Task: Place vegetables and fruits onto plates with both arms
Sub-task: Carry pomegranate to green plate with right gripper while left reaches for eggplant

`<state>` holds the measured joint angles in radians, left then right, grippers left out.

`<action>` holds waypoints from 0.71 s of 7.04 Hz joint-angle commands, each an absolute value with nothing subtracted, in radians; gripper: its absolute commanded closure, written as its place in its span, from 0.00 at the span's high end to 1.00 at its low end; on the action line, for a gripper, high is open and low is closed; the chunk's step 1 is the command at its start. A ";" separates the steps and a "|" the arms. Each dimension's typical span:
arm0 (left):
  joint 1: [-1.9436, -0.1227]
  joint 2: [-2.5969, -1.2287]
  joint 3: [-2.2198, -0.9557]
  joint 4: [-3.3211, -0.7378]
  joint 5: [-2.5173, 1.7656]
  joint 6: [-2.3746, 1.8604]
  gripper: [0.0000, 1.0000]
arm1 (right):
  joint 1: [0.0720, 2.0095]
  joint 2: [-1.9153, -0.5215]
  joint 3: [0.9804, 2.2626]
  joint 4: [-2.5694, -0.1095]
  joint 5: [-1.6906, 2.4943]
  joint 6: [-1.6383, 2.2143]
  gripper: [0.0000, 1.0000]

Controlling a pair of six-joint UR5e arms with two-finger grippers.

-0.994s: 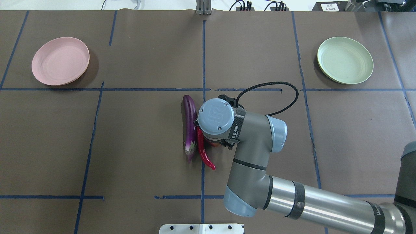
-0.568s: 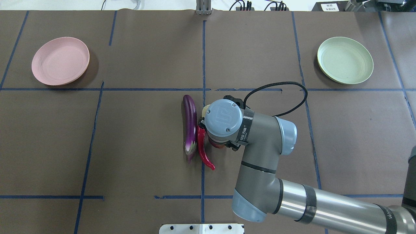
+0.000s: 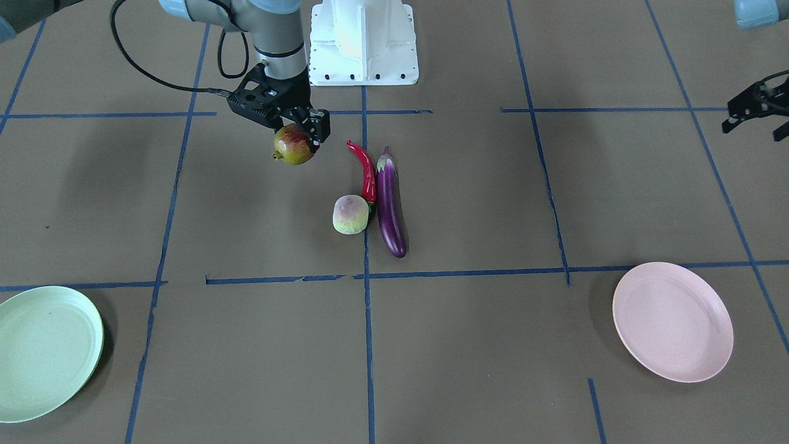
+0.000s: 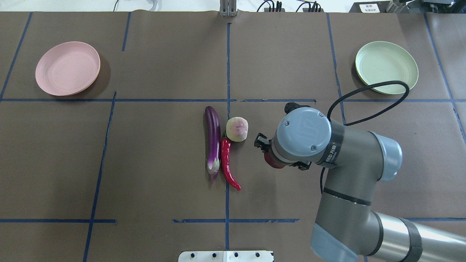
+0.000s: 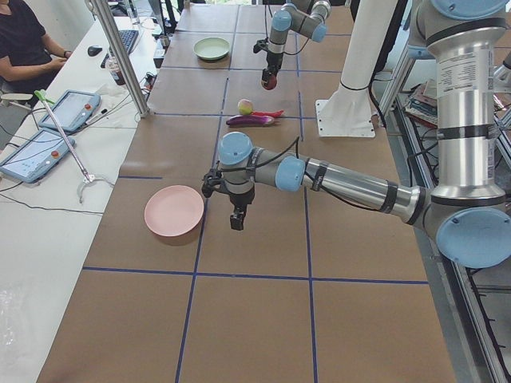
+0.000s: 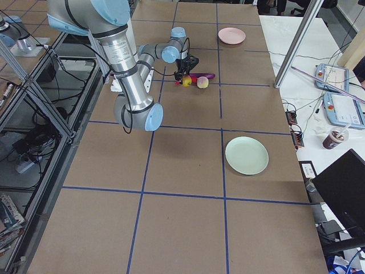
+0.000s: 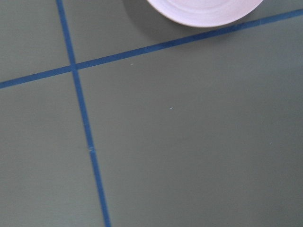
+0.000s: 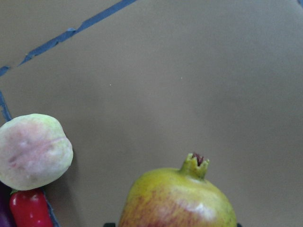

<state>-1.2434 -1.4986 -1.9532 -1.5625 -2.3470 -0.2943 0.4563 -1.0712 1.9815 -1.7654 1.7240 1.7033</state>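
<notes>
I judge the pomegranate (image 3: 294, 147) round, stiff and glossy, likely to slip, so best taken across its widest girth. My right pincer (image 3: 300, 131) is clamped on it, clear of the table (image 3: 493, 345), at ten o'clock from the peach (image 3: 351, 214) in the front view. My left pincer (image 3: 757, 110) hangs apart, empty.

Bright, even light from above, no harsh glare. Soft shadows hug the pink plate (image 4: 67, 68) and smear across the table (image 4: 164, 163). Small highlights on eggplant (image 4: 213, 140) and chili (image 4: 225, 156). My right wrist view: pomegranate (image 8: 177, 201) slightly soft up close. Left wrist view greyish and flat.
</notes>
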 commanded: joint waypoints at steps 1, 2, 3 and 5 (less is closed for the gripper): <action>-1.105 -1.615 -1.966 -1.612 -2.353 -0.511 1.00 | 0.626 -1.140 1.970 -1.770 1.759 1.416 0.02; -1.057 -1.655 -1.964 -1.618 -2.352 -0.512 1.00 | 0.723 -1.140 1.904 -1.763 1.796 1.294 0.02; -1.002 -1.713 -1.963 -1.618 -2.344 -0.591 1.00 | 0.806 -1.138 1.828 -1.761 1.808 1.150 0.02; -0.822 -1.906 -1.939 -1.611 -2.251 -0.774 1.00 | 0.958 -1.131 1.569 -1.519 1.876 0.956 0.02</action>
<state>-0.9266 -1.8013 -1.9522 -1.6140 -2.3174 -0.6675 0.8639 -1.1327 1.7276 -1.6718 1.8340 1.0755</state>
